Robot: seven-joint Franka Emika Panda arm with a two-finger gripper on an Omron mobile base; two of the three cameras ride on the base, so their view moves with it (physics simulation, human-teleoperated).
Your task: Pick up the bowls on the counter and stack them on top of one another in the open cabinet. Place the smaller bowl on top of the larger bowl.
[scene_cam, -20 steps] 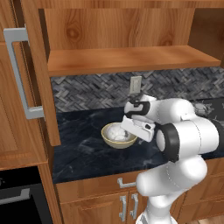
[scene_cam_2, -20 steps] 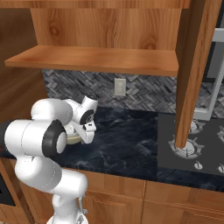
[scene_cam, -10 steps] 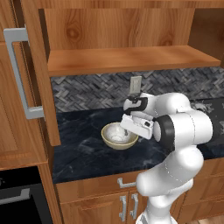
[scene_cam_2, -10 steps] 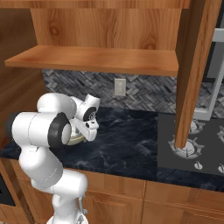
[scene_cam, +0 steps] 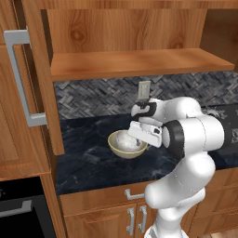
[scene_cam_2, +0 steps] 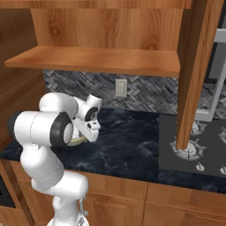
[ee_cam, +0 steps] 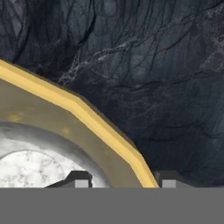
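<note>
The larger bowl (scene_cam: 122, 150), wide and yellowish-tan, sits on the dark marble counter (scene_cam: 86, 155). The smaller bowl (scene_cam: 124, 140), whitish, rests inside it. In the hand view the larger bowl's yellow rim (ee_cam: 103, 124) runs diagonally, and the smaller bowl (ee_cam: 26, 168) shows grey-white at lower left. My gripper (ee_cam: 123, 180) is down at the larger bowl's right rim. One fingertip (ee_cam: 78, 179) is inside the bowl and the other just outside. The jaws are half closed, with a gap left on the inner side. The open cabinet's shelf (scene_cam: 135, 62) is above, bare.
The cabinet door (scene_cam: 42, 79) with its grey bar handle (scene_cam: 21, 79) hangs open at the left, over the counter's edge. A wall outlet (scene_cam: 143, 90) is on the tile behind the bowls. A stovetop (scene_cam_2: 190, 148) lies to the right, and drawers (scene_cam: 135, 195) run below.
The gripper's fingers have drawn in from wide open to about half, astride the larger bowl's rim. The arm has risen slightly. The smaller bowl has shifted inside the larger one.
</note>
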